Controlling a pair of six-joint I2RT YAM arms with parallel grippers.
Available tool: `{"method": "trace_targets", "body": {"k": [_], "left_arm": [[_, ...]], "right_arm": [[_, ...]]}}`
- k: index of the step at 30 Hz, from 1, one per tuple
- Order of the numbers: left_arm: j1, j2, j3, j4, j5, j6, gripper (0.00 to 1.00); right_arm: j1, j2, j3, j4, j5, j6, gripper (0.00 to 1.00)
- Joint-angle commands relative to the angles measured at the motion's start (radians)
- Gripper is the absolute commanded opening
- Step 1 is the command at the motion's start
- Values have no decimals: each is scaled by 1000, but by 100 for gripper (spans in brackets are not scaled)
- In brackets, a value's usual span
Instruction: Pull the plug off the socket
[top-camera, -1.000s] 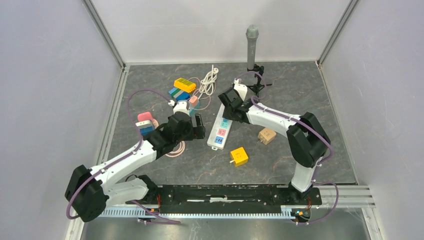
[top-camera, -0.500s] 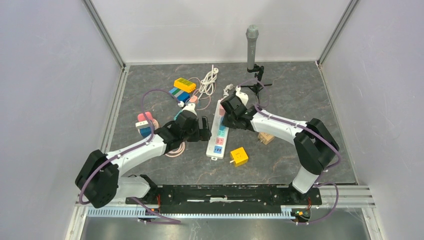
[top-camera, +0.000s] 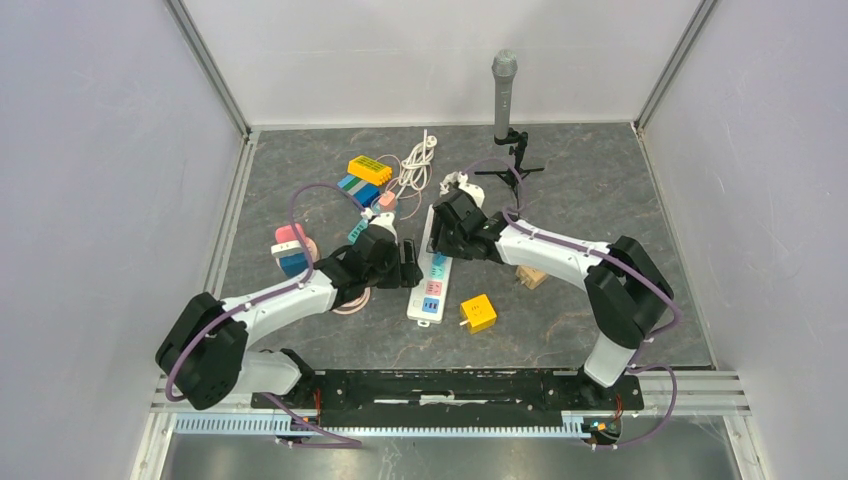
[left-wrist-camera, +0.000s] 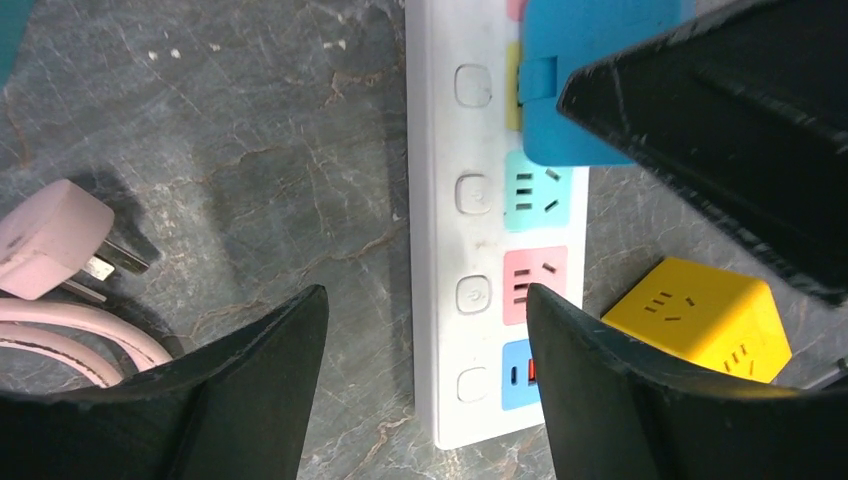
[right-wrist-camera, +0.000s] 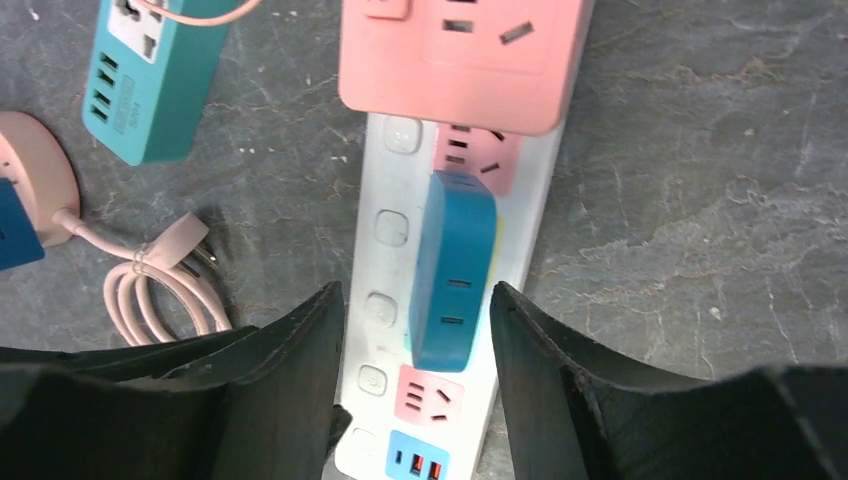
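The left tool (left-wrist-camera: 423, 312) hangs spread over the white power strip (left-wrist-camera: 437, 245), a blue plug (left-wrist-camera: 575, 45) seated in it.

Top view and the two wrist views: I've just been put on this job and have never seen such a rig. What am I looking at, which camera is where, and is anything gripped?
The machine is two robot arms, left arm and right arm, bolted at the table's near edge. The top view looks down from above and behind them. Each wrist view comes from a camera on one arm's wrist, its own black fingers showing at the bottom. On the table are a white power strip with a blue plug in it, a yellow cube adapter and a microphone. The left gripper hangs open over the strip. The right gripper stands open around the blue plug. Nothing is gripped yet.
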Motion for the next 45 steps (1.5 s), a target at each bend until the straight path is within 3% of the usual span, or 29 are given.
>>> {"method": "trace_targets", "body": {"k": [1, 7, 14, 17, 27, 34, 39, 45], "left_arm": [[3, -7, -37, 72, 23, 41, 75], [3, 22, -33, 93, 68, 38, 63], [3, 94, 16, 120, 133, 39, 60], [3, 138, 39, 79, 118, 37, 47], [2, 196, 67, -23, 107, 42, 43], [3, 249, 67, -87, 90, 29, 40], [1, 268, 71, -85, 97, 34, 34], [3, 267, 77, -94, 89, 37, 32]], "right_arm": [[0, 19, 49, 30, -18, -34, 57], [0, 20, 32, 9, 11, -17, 40], [-1, 4, -19, 40, -12, -3, 29], [0, -5, -21, 59, -38, -31, 22], [-2, -20, 11, 58, -92, -50, 0], [-15, -33, 35, 74, -157, -20, 0], [-31, -84, -50, 203, -219, 36, 0], [-49, -119, -85, 230, -221, 84, 0]]}}
